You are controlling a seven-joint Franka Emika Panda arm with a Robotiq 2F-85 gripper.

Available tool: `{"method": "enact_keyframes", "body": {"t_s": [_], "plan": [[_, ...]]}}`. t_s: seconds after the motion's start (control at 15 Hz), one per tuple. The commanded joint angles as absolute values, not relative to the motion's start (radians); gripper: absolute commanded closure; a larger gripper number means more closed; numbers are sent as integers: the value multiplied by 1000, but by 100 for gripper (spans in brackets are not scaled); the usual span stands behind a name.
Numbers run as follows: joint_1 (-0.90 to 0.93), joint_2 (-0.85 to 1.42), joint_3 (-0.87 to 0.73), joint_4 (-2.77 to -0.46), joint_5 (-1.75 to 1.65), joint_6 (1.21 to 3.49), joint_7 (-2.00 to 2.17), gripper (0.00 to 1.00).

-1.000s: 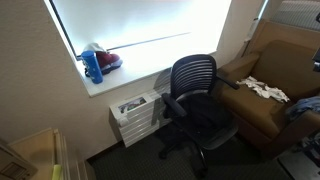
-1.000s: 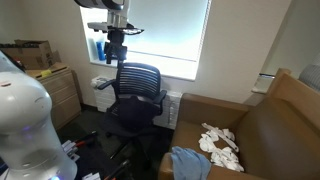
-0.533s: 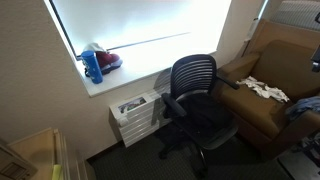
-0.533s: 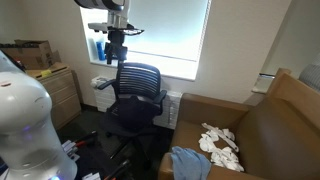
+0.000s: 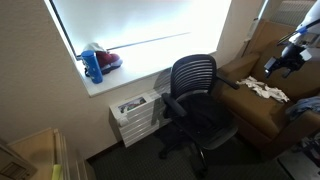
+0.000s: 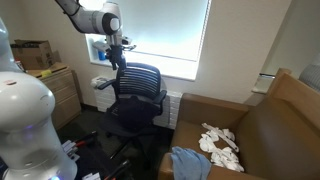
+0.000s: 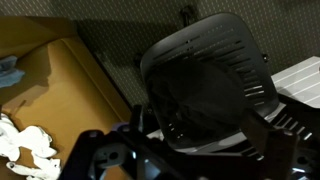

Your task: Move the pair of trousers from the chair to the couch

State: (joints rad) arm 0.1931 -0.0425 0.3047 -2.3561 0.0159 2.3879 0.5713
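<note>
A blue-grey garment, seemingly the trousers [image 6: 188,163], lies crumpled on the front of the brown couch [image 6: 270,125]; it shows as a blue patch in an exterior view [image 5: 303,108] and at the wrist view's left edge [image 7: 8,72]. The black mesh office chair [image 6: 135,95] [image 5: 192,90] stands under the window with a dark garment on its seat [image 7: 200,85]. My gripper [image 6: 118,58] [image 5: 283,62] hangs above the chair's backrest. Its dark fingers [image 7: 190,165] look spread apart and hold nothing.
A white crumpled cloth [image 6: 220,140] [image 5: 262,88] [image 7: 25,145] lies on the couch seat. A white heater unit [image 5: 135,112] stands below the windowsill. A blue bottle and red item [image 5: 96,62] sit on the sill. Wooden drawers [image 6: 55,90] stand left of the chair.
The arm has swung and tilted, the gripper dropping slightly towards the chair's backrest. It has come into an exterior view at the right edge. Chair and clothes have not moved.
</note>
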Motion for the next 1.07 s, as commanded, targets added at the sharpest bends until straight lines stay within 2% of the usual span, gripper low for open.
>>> {"method": "enact_keyframes", "body": {"t_s": [0.0, 0.33, 0.73, 0.87, 1.0], "plan": [[226, -11, 294, -2356, -33, 2436, 628, 0], [250, 40, 290, -2353, -85, 2490, 683, 0], [288, 123, 249, -2384, -362, 2784, 990, 0], [299, 159, 237, -2366, -534, 2795, 1117, 0], [285, 143, 258, -2372, -502, 2765, 1099, 0]]}}
